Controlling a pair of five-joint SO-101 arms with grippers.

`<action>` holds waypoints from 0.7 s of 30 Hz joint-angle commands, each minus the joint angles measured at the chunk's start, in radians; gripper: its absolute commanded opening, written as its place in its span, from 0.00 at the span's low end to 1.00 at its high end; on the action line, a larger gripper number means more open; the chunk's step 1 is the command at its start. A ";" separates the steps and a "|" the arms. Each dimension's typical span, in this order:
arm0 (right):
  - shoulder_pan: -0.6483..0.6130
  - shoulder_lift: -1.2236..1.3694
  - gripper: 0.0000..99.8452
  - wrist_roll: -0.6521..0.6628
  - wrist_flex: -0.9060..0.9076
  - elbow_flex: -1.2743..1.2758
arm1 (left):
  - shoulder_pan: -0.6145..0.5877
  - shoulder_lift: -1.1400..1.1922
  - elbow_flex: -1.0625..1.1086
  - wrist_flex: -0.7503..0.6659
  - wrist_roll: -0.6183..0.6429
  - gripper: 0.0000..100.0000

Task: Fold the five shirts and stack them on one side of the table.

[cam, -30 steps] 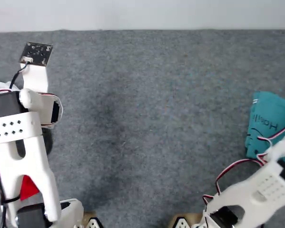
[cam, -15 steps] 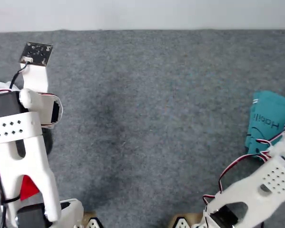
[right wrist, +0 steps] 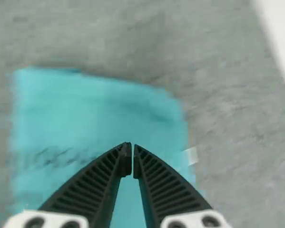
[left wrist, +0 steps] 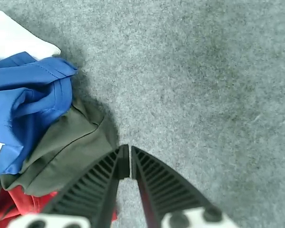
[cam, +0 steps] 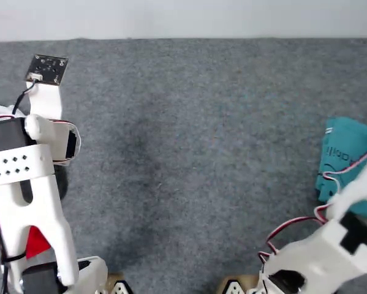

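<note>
Hanging above the flat, folded teal shirt (right wrist: 85,118) at the table's (cam: 189,153) right edge, the right gripper (right wrist: 129,160) is showing fingers pressed together. The left wrist view is revealing a crumpled blue shirt (left wrist: 23,95), olive shirt (left wrist: 71,147) and red shirt (left wrist: 9,209) beside the left gripper (left wrist: 128,164), its fingers likewise pressed together, pinching nothing.

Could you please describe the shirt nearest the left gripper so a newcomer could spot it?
On the grey table, look beside the left gripper. The olive shirt lies there between the blue shirt and the red shirt, the only dull green piece.
</note>
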 commanded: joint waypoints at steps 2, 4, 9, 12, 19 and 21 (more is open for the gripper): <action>-0.087 -0.134 0.01 -0.011 0.298 -0.032 | -0.069 -0.038 -0.008 0.020 -0.005 0.02; -0.117 -0.147 0.01 -0.012 0.394 -0.032 | -0.155 -0.029 -0.007 0.020 -0.009 0.02; -0.174 -0.153 0.01 -0.014 0.601 -0.032 | -0.367 -0.029 -0.005 0.017 -0.192 0.13; -0.200 -0.147 0.01 -0.014 0.711 -0.032 | -0.456 -0.028 -0.005 -0.015 -0.307 0.21; -0.242 -0.147 0.01 -0.015 0.848 -0.031 | -0.505 0.101 -0.010 -0.164 -0.468 0.23; -0.243 -0.147 0.01 -0.015 0.863 -0.031 | -0.503 0.173 -0.010 -0.195 -0.474 0.23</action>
